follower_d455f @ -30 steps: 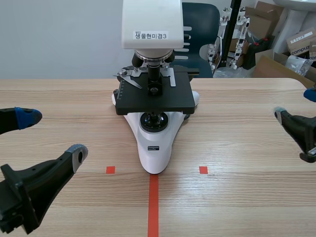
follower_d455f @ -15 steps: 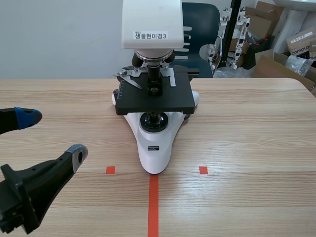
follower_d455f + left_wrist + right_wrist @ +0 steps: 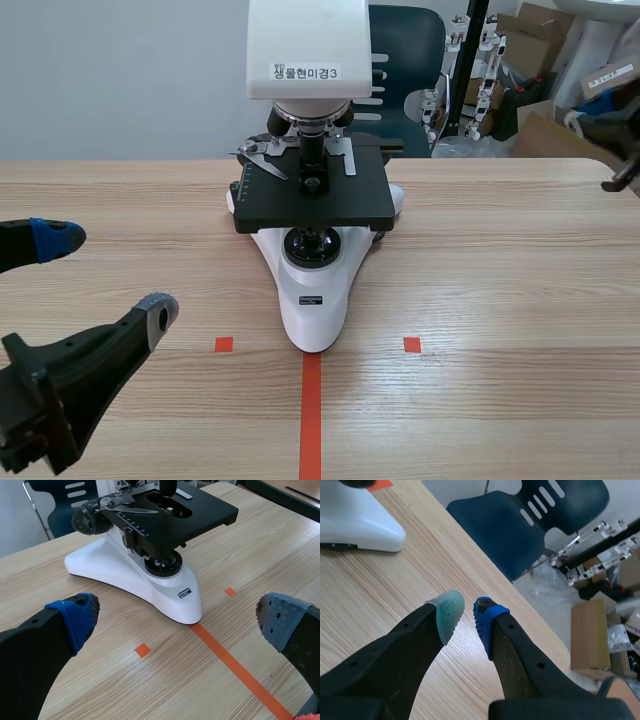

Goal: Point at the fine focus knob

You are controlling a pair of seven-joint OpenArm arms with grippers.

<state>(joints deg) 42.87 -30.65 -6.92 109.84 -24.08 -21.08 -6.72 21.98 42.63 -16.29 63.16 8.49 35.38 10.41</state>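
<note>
Item: microscope on wooden table, both grippers clear of it.
Fine focus knob: black, on the stand's side beside the stage, untouched. Left gripper: fingers spread wide, empty, facing the base's front. Right gripper: pads almost together, empty, over the table's far edge near a blue chair.

Left gripper sits about level with the right, fingers spread wide — right gripper has its pads almost touching.
</note>
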